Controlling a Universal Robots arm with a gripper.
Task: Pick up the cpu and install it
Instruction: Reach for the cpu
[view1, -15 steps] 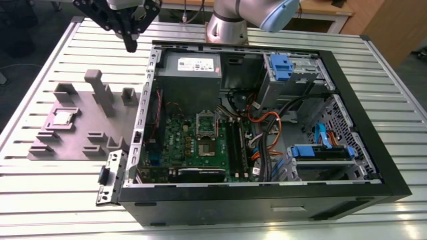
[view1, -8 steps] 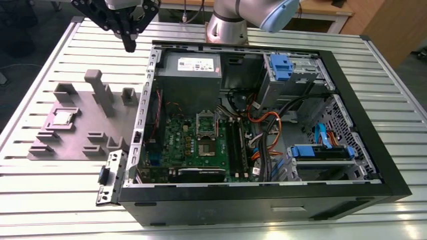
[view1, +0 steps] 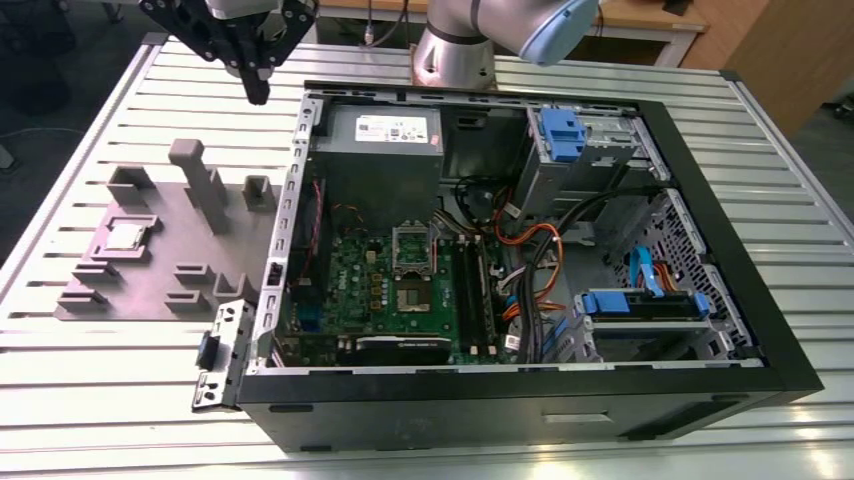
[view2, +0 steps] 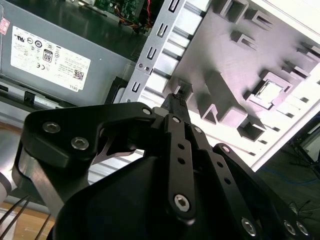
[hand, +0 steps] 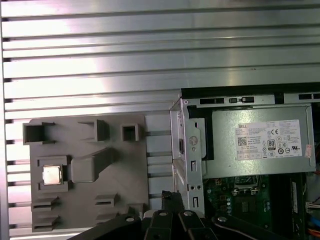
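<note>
The cpu is a small silvery square chip lying flat in a recess of the grey fixture plate, towards the exterior view's left; it also appears in both wrist views, as the cpu and the cpu. My black gripper hangs high above the table beyond the fixture's far edge, near the case's far corner and well away from the chip. Its fingers meet at the tips and hold nothing. Inside the case, the motherboard socket lies uncovered with its silver frame raised.
An open black computer case takes up the middle and the exterior view's right. A grey power supply box, cables, blue drive brackets and memory slots crowd it. Raised posts stand on the fixture. The table top is ribbed aluminium.
</note>
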